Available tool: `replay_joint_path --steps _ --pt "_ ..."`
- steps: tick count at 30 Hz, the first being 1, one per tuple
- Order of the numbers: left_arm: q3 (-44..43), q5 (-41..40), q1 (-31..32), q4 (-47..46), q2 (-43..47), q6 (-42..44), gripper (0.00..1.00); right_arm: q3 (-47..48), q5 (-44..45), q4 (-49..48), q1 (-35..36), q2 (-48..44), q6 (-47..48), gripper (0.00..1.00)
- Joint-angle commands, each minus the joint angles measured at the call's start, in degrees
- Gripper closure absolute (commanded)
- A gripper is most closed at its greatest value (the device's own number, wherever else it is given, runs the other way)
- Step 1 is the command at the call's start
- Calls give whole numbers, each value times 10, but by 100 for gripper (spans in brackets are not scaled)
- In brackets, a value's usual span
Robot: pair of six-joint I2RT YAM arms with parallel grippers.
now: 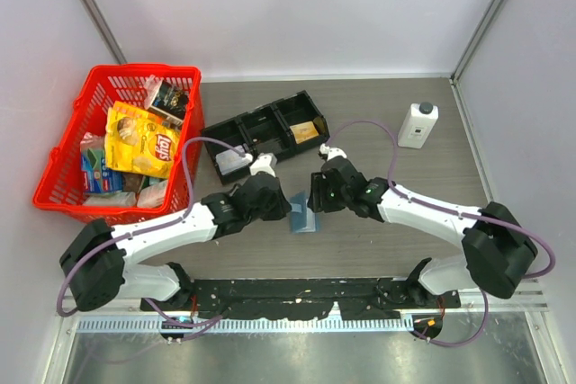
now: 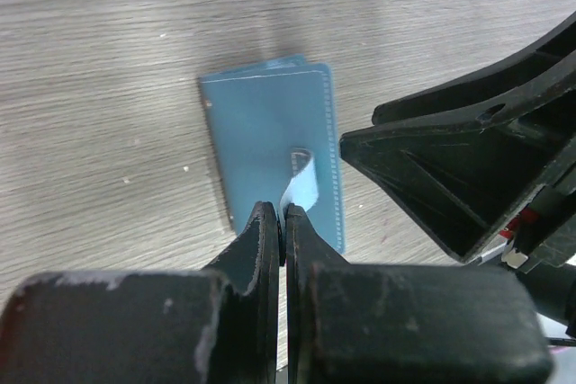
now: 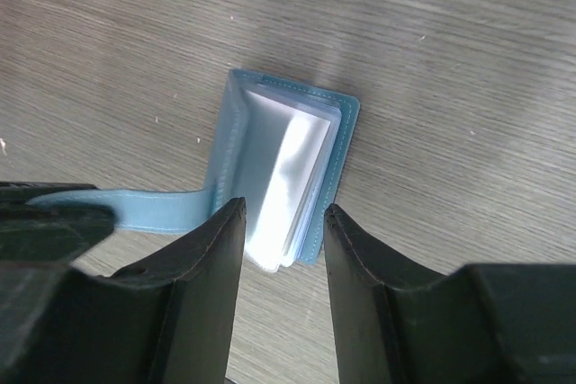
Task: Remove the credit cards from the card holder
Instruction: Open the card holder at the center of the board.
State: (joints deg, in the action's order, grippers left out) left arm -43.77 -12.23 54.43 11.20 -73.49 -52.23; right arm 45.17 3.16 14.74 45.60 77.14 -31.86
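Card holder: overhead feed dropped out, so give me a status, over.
Left gripper shut on the strap of the card holder. Right gripper open, straddling its open edge. Credit cards inside, edges showing. Nothing blocking the cards.

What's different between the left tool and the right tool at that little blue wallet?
The left tool is shut, pinching the card holder's blue strap; the right tool is open, gripping nothing. The left tool sits at the strap side; the right tool straddles the open edge, where pale credit cards show. Both are black, two-fingered and close to the card holder.
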Motion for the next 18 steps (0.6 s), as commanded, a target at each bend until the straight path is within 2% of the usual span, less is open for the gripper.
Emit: replay_joint_path --steps 1,6,7,18 --pt "42 -2 -24 -7 48 -24 100 -9 -19 -57 -1 23 -15 55" --pt "105 -5 -42 -13 79 -44 100 -17 -23 -63 -12 39 -21 55" --pt "113 -6 -43 -14 81 -45 100 -21 -50 -70 -12 40 -22 55" --pt "137 -12 -43 -6 50 -40 100 -41 -86 -105 -12 49 -54 55"
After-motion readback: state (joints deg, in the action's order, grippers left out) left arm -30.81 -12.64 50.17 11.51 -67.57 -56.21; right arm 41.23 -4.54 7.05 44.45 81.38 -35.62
